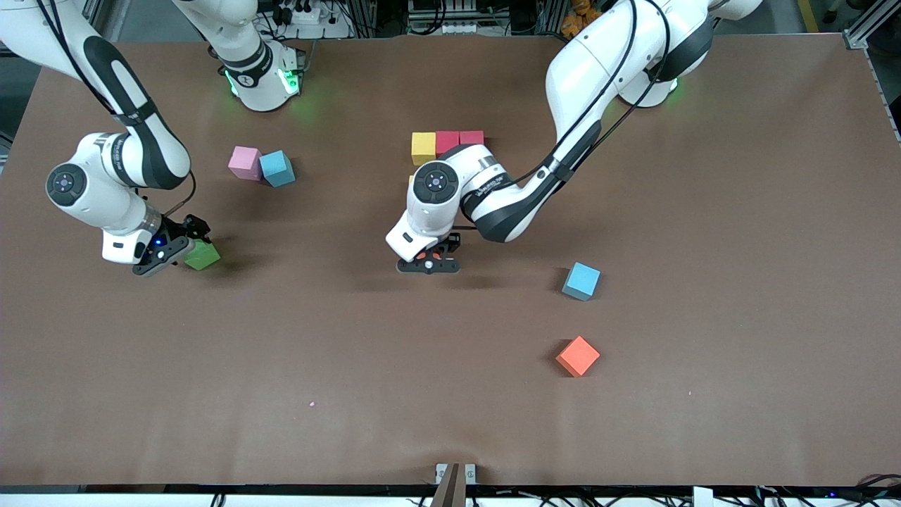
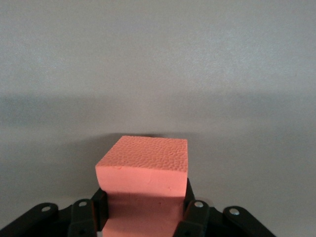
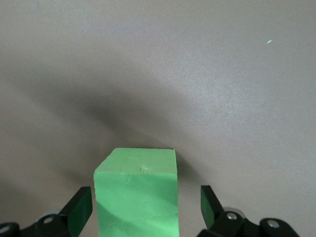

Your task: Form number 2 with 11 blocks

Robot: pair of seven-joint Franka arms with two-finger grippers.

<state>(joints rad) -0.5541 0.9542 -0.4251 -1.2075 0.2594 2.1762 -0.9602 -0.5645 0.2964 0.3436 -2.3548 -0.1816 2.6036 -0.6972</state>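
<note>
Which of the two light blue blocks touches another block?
The light blue block beside the pink block, toward the right arm's end; the other blue block stands alone.

Left gripper [image 1: 428,265] fingers clamped; right gripper [image 1: 184,248] fingers apart.

Tabletop [image 1: 739,211]: matt brown sheet, cloth or paper-like, faint creases, no shine.
Blocks: matt foam, plain colours.
Orange block [image 2: 143,170] in left tool [image 2: 145,217]: pebbled, grainy top face, smoother cut side.
Green block [image 3: 137,197] between fingers of right tool [image 3: 146,210]: smoother foam, small dent on top.
Light blue block [image 1: 581,281], just farther from front camera than orange block [image 1: 578,355] on tabletop: same dull foam.
Tool fingers [image 3: 210,205]: black matt plastic, metal screws.
Arm shells [image 1: 598,63]: glossy white plastic, black joints.
</note>
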